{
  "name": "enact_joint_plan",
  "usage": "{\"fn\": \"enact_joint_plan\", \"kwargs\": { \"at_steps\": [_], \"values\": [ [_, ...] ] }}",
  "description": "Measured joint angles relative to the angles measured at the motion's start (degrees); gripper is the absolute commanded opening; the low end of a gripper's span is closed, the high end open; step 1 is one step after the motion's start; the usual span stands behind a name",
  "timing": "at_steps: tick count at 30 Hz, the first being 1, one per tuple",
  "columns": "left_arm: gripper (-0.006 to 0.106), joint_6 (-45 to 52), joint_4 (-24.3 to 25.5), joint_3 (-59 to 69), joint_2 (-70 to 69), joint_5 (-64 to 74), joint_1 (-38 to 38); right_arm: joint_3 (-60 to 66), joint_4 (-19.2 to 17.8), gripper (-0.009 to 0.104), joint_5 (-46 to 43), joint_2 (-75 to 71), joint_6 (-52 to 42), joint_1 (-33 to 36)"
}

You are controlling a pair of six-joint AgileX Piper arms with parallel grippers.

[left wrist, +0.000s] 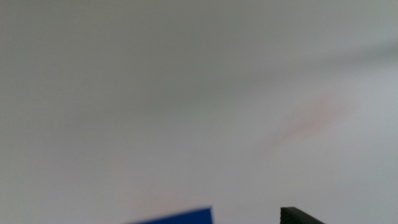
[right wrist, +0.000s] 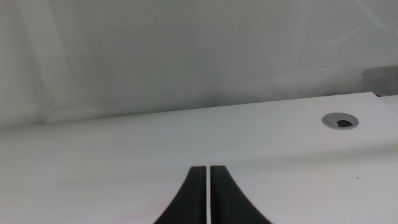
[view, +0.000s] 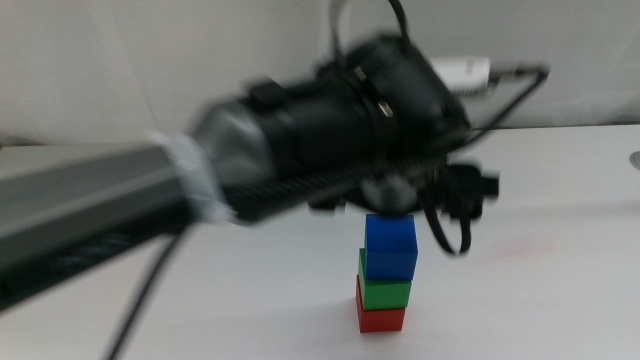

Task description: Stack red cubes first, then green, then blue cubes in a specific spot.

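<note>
The left arm's gripper [view: 392, 200] hangs directly over a finished-looking tower, blurred in the middle view; its dark jaws are wide apart, though the wrist view shows only one jaw tip and, just beside it, a sliver of blue. Immediately below the gripper sits the small matte deep-blue cube [view: 390, 247], under that the matte green cube [view: 385, 289], and lowest the matte red cube [view: 380, 317] on the plain white tabletop [view: 540, 300]. The order asked for appears met, so the last release is done and the open left gripper is already moving away; what remains is to get clear, without nudging the slightly offset blue cube. The right gripper [right wrist: 208, 186] waits elsewhere, jaws pressed nearly together on nothing. Count: one tower, three cubes, one of each colour.
</note>
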Motion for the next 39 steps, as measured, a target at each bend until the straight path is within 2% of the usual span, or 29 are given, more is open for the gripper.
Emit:
{"fn": "enact_joint_plan", "kwargs": {
  "at_steps": [6, 13, 17, 22, 26, 29, 31, 33, 36, 39],
  "values": [
    [0.092, 4.3, 5.6, -3.9, -7.8, -0.9, 0.3, 0.0, 0.0, -0.003, -0.1, 0.0, 0.3, 0.0],
    [0.092, 10.2, 6.9, -4.9, -17.7, -0.5, 7.8, 0.0, 0.0, -0.003, -0.1, 0.0, 0.3, 0.0],
    [0.092, 16.9, 7.0, -4.9, -22.6, 2.3, 15.9, 0.0, 0.0, -0.003, -0.1, 0.0, 0.3, 0.0],
    [0.091, 23.0, 7.0, -4.9, -26.1, 6.4, 31.2, 0.0, 0.0, -0.003, -0.1, 0.0, 0.3, 0.0],
    [0.084, 26.8, 3.7, -4.9, -27.9, 7.3, 44.0, 0.0, 0.0, -0.003, -0.1, 0.0, 0.3, 0.0],
    [0.075, 30.0, -1.2, -4.8, -29.5, 7.3, 50.1, 0.0, 0.0, -0.003, -0.1, 0.0, 0.3, 0.0],
    [0.063, 31.1, -2.8, -3.6, -31.1, 6.1, 51.6, 0.0, 0.0, -0.003, -0.1, 0.0, 0.1, 0.0],
    [0.041, 32.1, -3.6, -1.2, -33.6, 3.6, 51.8, 0.0, 0.0, -0.003, -0.1, 0.0, 0.1, 0.0],
    [-0.001, 32.7, -4.2, 3.8, -38.4, -0.5, 52.0, 0.0, 0.0, -0.003, -0.1, 0.0, 0.1, 0.0],
    [-0.002, 32.7, -4.3, 10.8, -45.2, -6.2, 52.1, 0.0, 0.0, -0.003, -0.1, 0.0, 0.1, 0.0]
  ]
}}
